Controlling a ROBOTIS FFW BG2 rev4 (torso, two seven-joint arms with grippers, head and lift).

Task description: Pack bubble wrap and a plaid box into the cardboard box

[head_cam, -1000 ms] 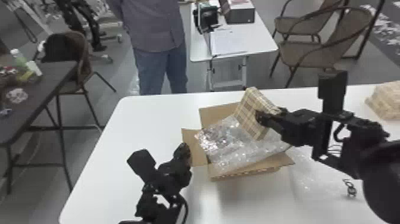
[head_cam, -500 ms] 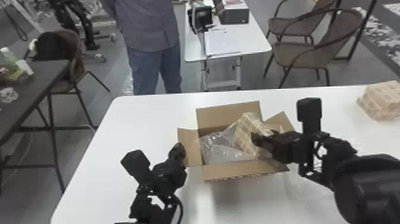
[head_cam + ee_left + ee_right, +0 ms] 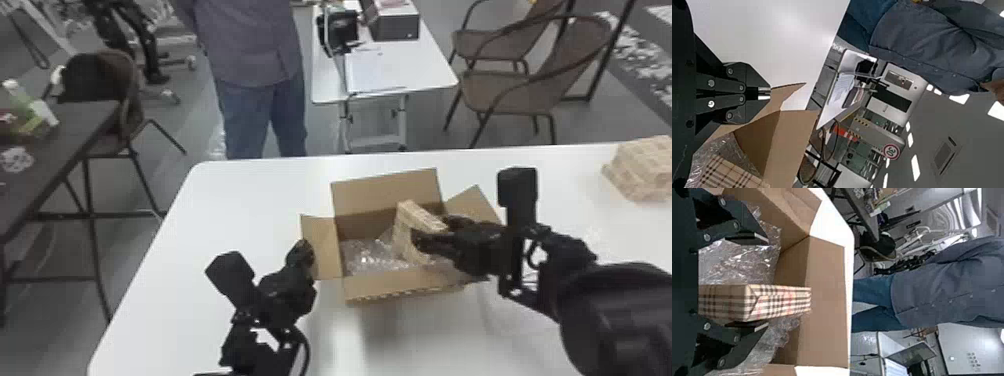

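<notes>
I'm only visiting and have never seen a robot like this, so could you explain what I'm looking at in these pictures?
This is a robot with two black arms, each ending in a gripper with two flat fingers. The head view looks forward and down from its head. The two wrist views come from cameras on its arms and are turned sideways.

On the white table sits an open brown cardboard box with clear bubble wrap inside. A pale pile with a faint pattern lies at the far right.

The right gripper has its fingers apart around a beige plaid box in the carton, not clamped on it. The left gripper is closed on the carton's left flap.
</notes>
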